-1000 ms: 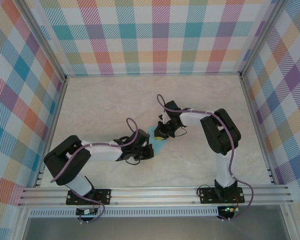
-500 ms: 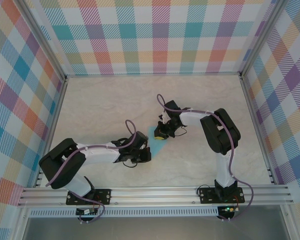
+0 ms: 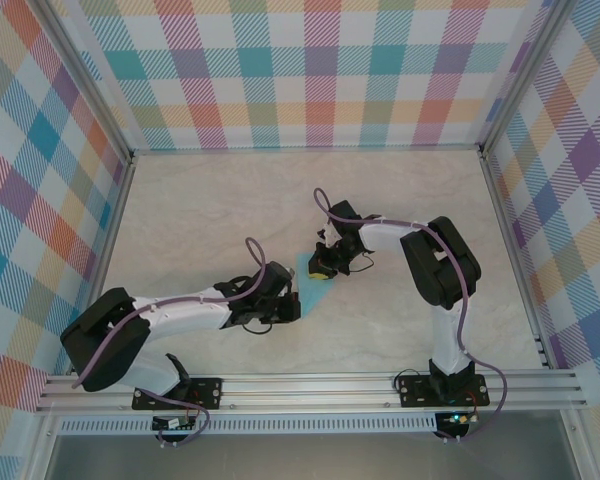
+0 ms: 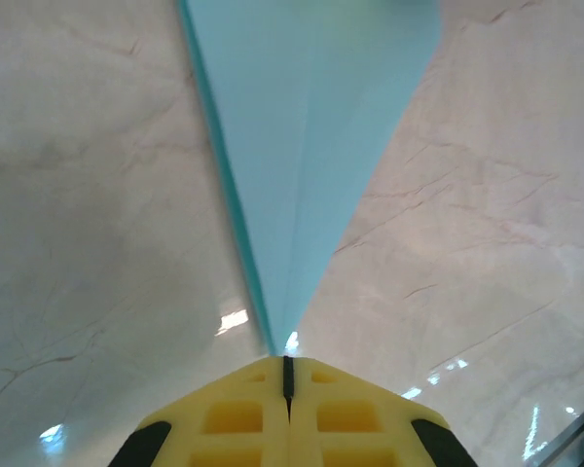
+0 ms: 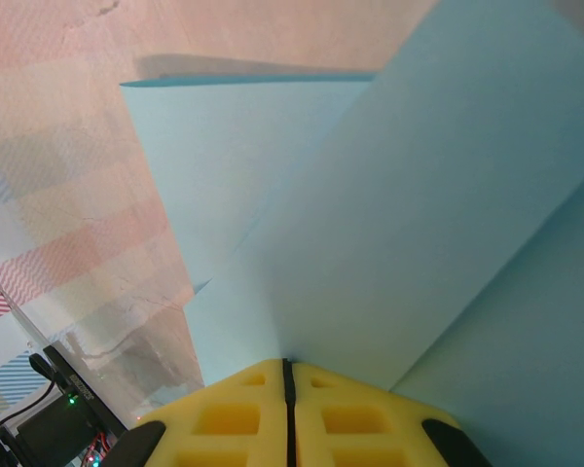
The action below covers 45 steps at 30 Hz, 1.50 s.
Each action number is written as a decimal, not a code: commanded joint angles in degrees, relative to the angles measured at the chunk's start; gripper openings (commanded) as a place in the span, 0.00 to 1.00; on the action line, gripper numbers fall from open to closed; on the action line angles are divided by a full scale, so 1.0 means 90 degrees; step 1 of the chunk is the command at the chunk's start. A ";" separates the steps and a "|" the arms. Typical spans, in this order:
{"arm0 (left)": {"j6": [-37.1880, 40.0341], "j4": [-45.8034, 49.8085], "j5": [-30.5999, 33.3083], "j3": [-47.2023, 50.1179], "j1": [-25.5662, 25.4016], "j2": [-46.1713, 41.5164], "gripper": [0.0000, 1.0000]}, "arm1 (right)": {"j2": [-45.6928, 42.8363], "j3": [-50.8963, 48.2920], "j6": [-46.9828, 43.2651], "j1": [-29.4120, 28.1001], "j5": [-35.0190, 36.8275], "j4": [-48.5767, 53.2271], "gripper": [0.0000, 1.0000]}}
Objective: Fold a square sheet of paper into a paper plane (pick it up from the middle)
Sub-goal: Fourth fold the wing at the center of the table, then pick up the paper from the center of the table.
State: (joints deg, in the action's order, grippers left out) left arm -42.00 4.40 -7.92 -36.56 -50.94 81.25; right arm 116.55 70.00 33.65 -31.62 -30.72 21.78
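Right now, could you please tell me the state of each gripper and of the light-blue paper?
left gripper: shut, empty, just off the pointed tip of the paper plane.
right gripper: shut on the paper plane's other end.
paper plane: folded to a narrow point with a centre crease, held by the right gripper only.

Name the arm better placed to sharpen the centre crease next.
Probably left: the left end effector is shut and empty just by the paper plane's pointed tip, with the centre crease running straight ahead. The right end effector clamps the wide end, better suited as anchor.
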 commanded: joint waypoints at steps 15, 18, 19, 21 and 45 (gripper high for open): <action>-0.0103 -0.0327 -0.0294 -0.0335 -0.0051 0.1115 0.02 | 0.0771 -0.0245 0.0001 -0.0032 0.1382 0.0314 0.08; -0.0183 -0.0352 -0.0366 -0.0145 -0.0045 0.1147 0.02 | 0.0797 -0.0247 0.0008 -0.0032 0.1382 0.0317 0.08; -0.0207 -0.0346 -0.0376 -0.0093 -0.0047 0.1156 0.02 | 0.0800 -0.0248 0.0006 -0.0028 0.1382 0.0307 0.08; -0.0225 -0.0353 -0.0425 -0.0008 -0.0047 0.1152 0.02 | 0.0816 -0.0241 0.0021 -0.0032 0.1382 0.0315 0.08; 0.0514 0.0939 -0.0688 -0.0046 -0.0210 0.0364 0.00 | 0.0830 -0.0139 0.0024 -0.0033 0.1341 0.0412 0.08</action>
State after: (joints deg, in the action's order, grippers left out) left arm -39.44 3.99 -13.08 -36.64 -51.72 87.11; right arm 117.23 71.13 33.67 -31.62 -31.00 23.27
